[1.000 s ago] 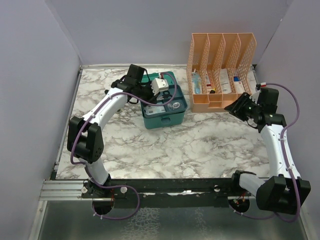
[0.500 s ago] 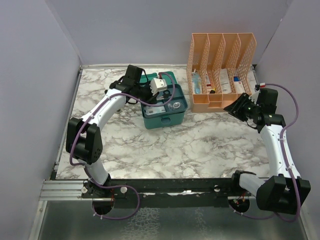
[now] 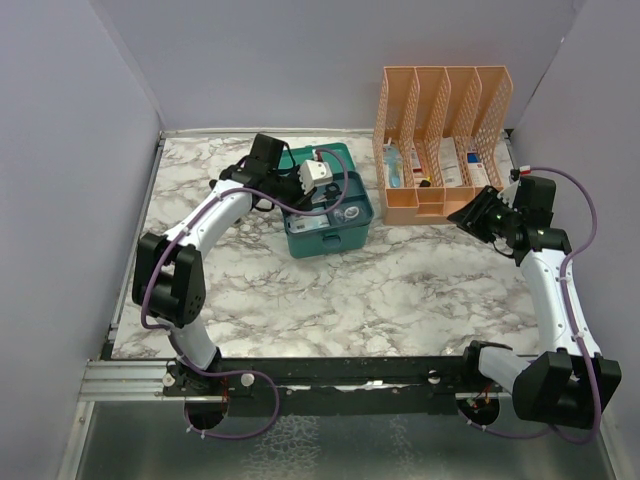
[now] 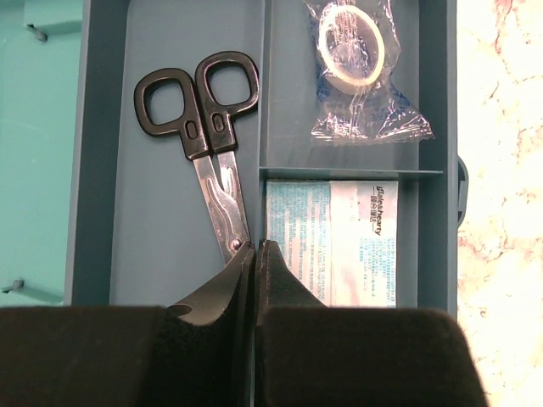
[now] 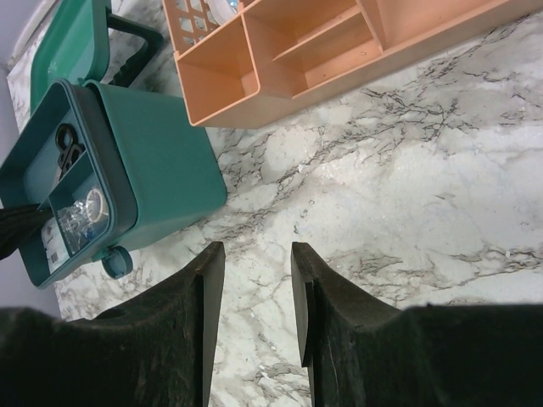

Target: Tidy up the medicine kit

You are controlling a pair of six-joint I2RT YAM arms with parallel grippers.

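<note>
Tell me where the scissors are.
In the left wrist view, the scissors lie in the blue tray, in its long left compartment, left of the bagged tape roll, blade tips at the shut left gripper.

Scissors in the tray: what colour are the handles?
Black. The scissors show best in the left wrist view.

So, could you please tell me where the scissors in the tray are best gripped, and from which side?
The scissors lie flat in the long compartment of the medicine kit's tray, so the thin blades likely hug the floor. I would come straight down and pinch across the neck under the black loops, where it is narrow with bare floor on both sides.
</note>
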